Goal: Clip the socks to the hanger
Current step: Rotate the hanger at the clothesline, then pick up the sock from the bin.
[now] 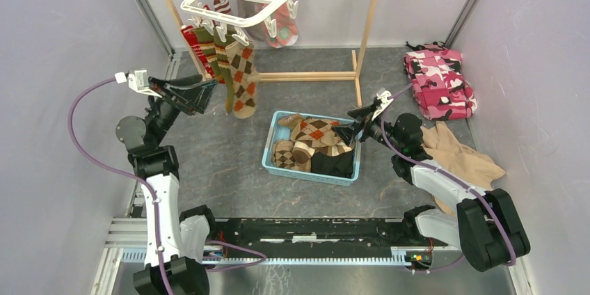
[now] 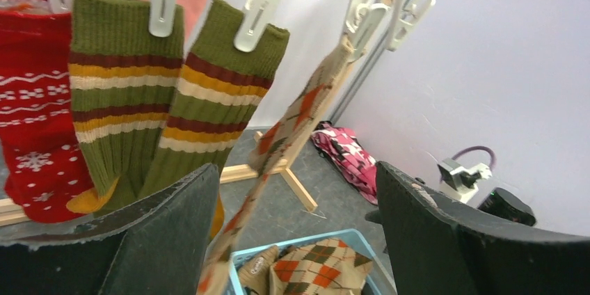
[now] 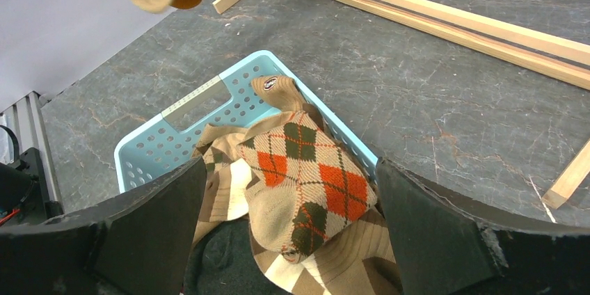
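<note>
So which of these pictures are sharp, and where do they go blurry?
Top external: even, soft light, crisp throughout, no glare. Left wrist: the hanging argyle sock looks smeared, very near the lens; the striped socks are sharper. Right wrist: the socks in the blue basket are sharp, the end effector fingers dark and soft-edged.

The left arm (image 1: 161, 190) is seen standing up from its base at the lower left of the top view, bent at the elbow. The left gripper (image 1: 211, 97) is held at left of centre and pointed rightward, its jaws spread wide. The right arm (image 1: 445, 184) is stretched from the lower right toward the middle. The right gripper (image 1: 346, 126) is about level, pointed leftward, apparently low, with jaws fully parted.
</note>
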